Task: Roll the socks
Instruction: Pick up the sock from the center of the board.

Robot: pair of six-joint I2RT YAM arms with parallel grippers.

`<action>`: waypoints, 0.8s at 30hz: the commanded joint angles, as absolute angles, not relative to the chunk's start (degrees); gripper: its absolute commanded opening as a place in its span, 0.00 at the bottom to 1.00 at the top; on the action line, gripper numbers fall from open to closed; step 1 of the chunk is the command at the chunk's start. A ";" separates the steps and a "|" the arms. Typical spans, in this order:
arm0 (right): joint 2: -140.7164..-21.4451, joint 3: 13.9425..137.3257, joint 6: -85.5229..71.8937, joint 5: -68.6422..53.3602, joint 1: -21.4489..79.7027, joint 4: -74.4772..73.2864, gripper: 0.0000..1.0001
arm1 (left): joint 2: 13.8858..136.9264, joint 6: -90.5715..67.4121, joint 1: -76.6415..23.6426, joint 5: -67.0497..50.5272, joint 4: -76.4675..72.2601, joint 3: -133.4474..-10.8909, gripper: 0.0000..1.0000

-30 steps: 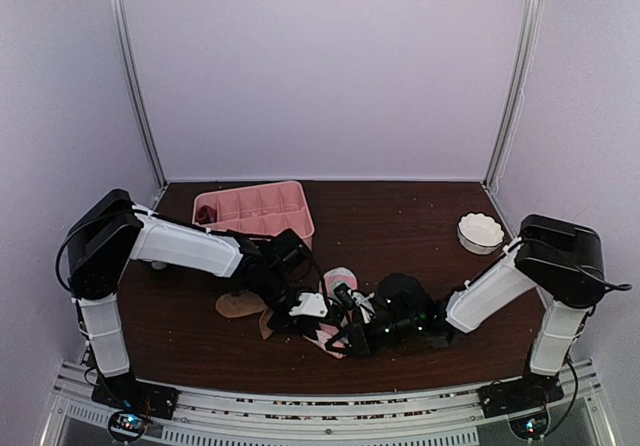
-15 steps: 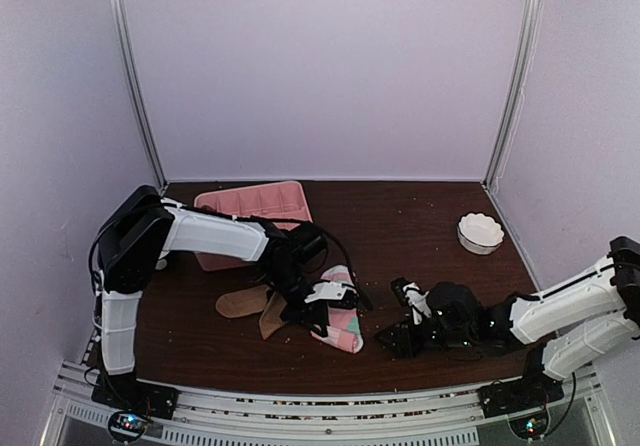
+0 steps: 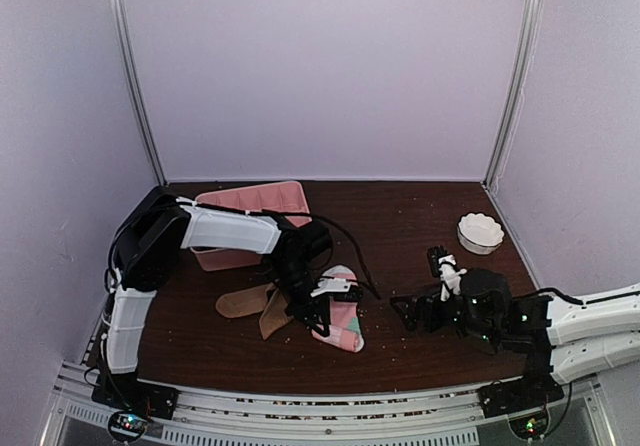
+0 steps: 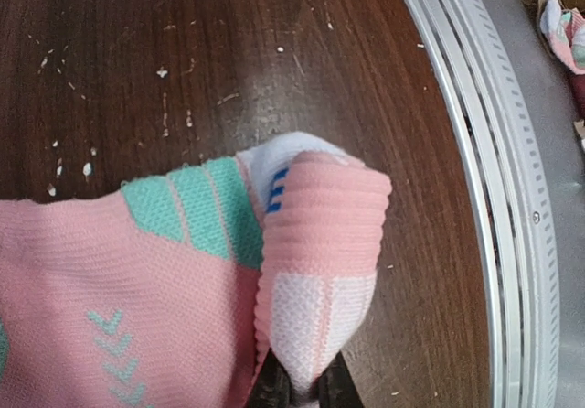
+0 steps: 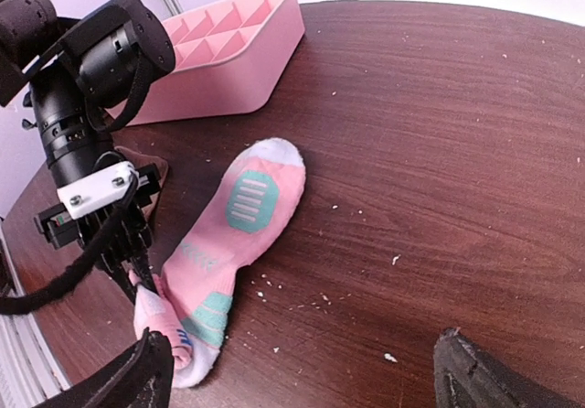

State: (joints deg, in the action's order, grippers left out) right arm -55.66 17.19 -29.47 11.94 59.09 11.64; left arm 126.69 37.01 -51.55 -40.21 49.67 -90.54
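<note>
A pink sock (image 3: pixel 338 321) with white and mint patches lies flat near the table's front, toe pointing away (image 5: pixel 239 202). My left gripper (image 3: pixel 322 304) is shut on the sock's white-and-pink end, which is folded up over the rest (image 4: pixel 315 280); the black fingertips (image 4: pixel 274 391) pinch the fabric. Tan socks (image 3: pixel 245 303) lie just left of it, partly under the left arm. My right gripper (image 3: pixel 422 286) hovers to the right of the pink sock, well apart from it. It is wide open and holds nothing (image 5: pixel 306 371).
A pink divided tray (image 3: pixel 290 194) stands at the back left, behind the left arm. A white scalloped bowl (image 3: pixel 480 232) sits at the back right. White crumbs dot the dark wood. The metal rail (image 4: pixel 475 198) runs along the front edge.
My right gripper has let go of the pink sock, drawn back to the right and opened wide. My left gripper has stayed shut on the sock's end.
</note>
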 commanded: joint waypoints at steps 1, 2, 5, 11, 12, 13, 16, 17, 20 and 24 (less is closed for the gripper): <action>-56.58 15.58 -19.73 12.30 62.68 14.23 1.00 | 132.14 33.96 -50.72 -37.09 53.15 -89.19 0.00; -57.03 15.22 -16.86 11.81 64.55 15.68 1.00 | 132.74 33.80 -50.29 -37.79 53.67 -89.62 0.00; -59.64 14.31 -8.20 10.52 69.86 19.22 1.00 | 134.63 32.67 -49.31 -40.99 55.19 -90.94 0.00; -73.65 22.90 6.58 14.66 79.44 15.17 0.91 | 137.73 32.40 -48.57 -43.41 57.68 -92.40 0.00; -75.81 24.21 8.14 14.66 79.90 15.69 0.89 | 138.15 32.43 -48.52 -43.14 58.11 -92.88 0.00; -77.44 25.42 9.66 14.26 80.00 16.46 0.86 | 138.44 32.49 -48.53 -42.79 58.45 -93.32 0.00; -82.58 29.79 14.77 14.34 80.03 16.52 0.79 | 138.75 32.56 -48.53 -41.31 58.67 -93.69 0.00; -84.75 31.07 17.07 14.38 79.90 16.44 0.77 | 138.91 32.53 -48.52 -40.87 58.82 -93.79 0.00; -88.76 34.66 20.46 11.84 78.53 14.53 0.68 | 139.18 32.64 -48.52 -40.57 59.15 -94.34 0.00; -91.99 36.93 23.88 8.42 75.12 13.06 0.56 | 139.38 33.03 -48.52 -40.70 59.15 -94.34 0.00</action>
